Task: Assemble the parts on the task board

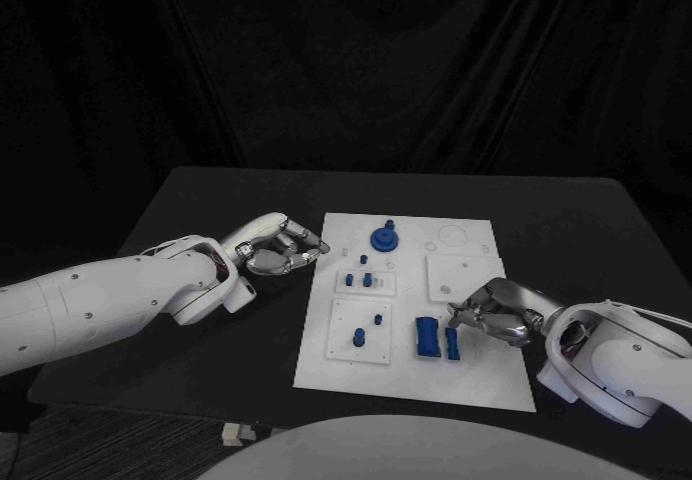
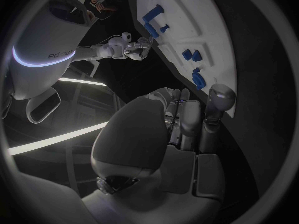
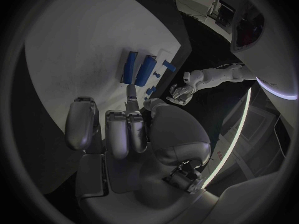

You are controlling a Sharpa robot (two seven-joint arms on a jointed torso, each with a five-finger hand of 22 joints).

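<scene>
The left arm (image 1: 101, 300) reaches in low with its left hand (image 1: 277, 245) curled, fingers (image 2: 187, 119) drawn in on nothing, while the right arm (image 1: 620, 365) bends inward and its right hand (image 1: 493, 310) hangs palm down, fingers (image 3: 118, 129) likewise curled together and holding nothing.

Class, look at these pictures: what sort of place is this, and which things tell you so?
Probably a robotics test bench: a black table against dark curtains, a white task board with small blue parts.
</scene>
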